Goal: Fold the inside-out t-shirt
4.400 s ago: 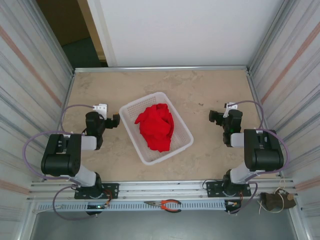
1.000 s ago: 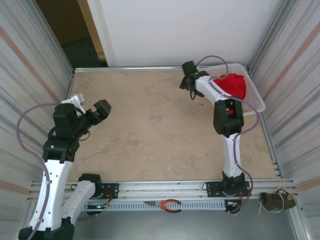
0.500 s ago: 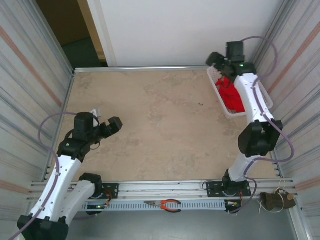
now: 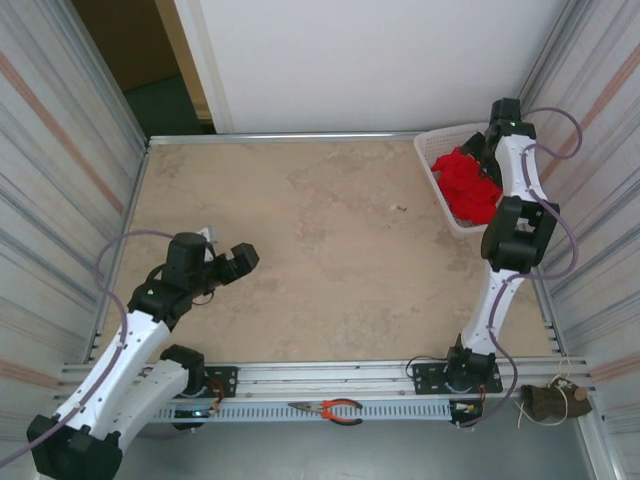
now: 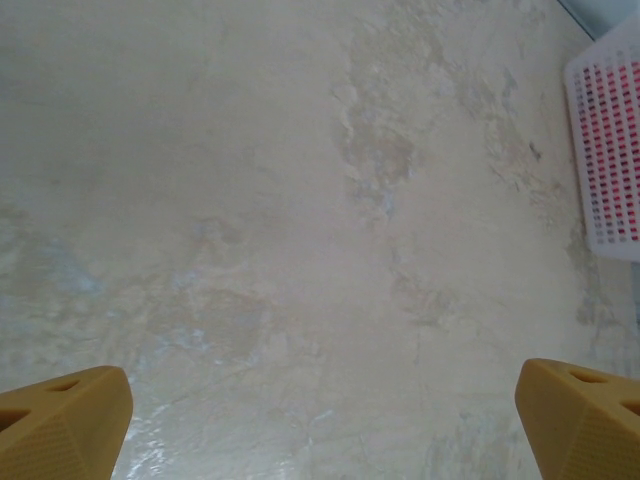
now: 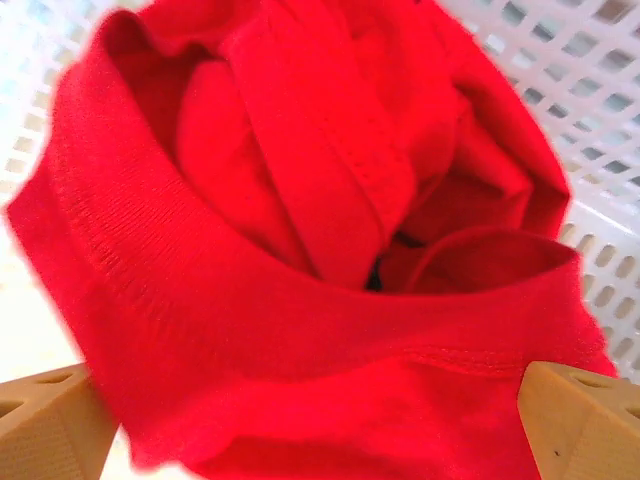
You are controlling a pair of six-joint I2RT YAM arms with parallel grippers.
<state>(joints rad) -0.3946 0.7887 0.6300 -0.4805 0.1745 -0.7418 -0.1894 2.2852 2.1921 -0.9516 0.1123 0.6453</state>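
Pair of white-and-black arms, pretty standard look

The left arm (image 4: 120,350) and right arm (image 4: 490,305) both have white link shells, chunky black joint housings and black bases. Lilac cables (image 4: 103,262) loop off them, and the fingertips (image 5: 62,425) are mustard-tan plastic.

Ahead of the right claw (image 6: 315,425), the shirt (image 6: 250,330) is soft matt cloth with stitched hems, in a smooth white plastic lattice basket (image 6: 560,60). Beneath the left claw (image 5: 320,415), the table (image 5: 300,200) looks like mottled stone, faintly glossy.
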